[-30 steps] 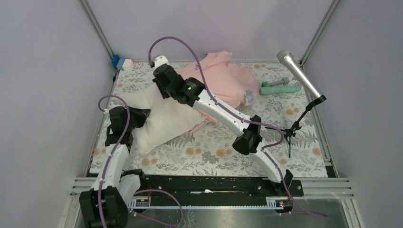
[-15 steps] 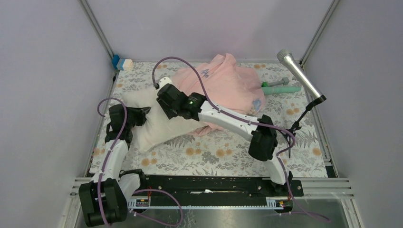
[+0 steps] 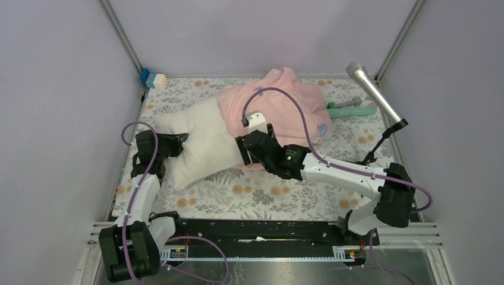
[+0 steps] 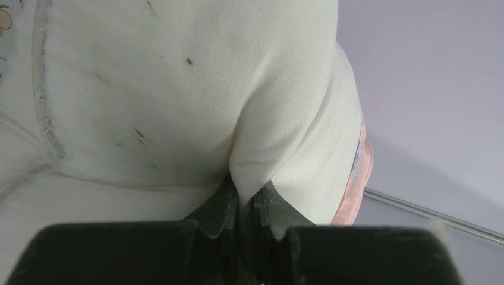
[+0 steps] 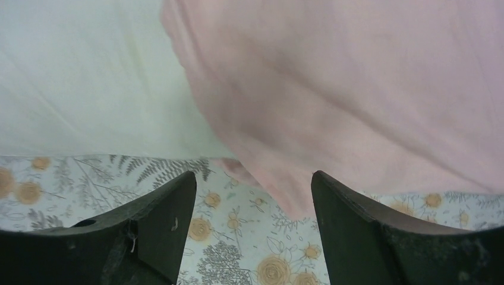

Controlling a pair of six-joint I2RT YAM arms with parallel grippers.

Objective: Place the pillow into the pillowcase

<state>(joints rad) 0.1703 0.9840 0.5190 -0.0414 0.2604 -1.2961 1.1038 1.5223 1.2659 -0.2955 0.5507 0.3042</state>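
My left claw [image 4: 246, 199] pinches a fold of the pillow [image 4: 148, 89]. My right claw [image 5: 252, 178] stands apart, empty, over the floral desk [image 5: 238, 249]; just ahead of it, the pillowcase [image 5: 356, 89] covers one end of the pillow.

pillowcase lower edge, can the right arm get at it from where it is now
Probably yes: the right gripper is open and the pillowcase edge shows right between its jaws, nothing in front. The left gripper pinches the pillow elsewhere.
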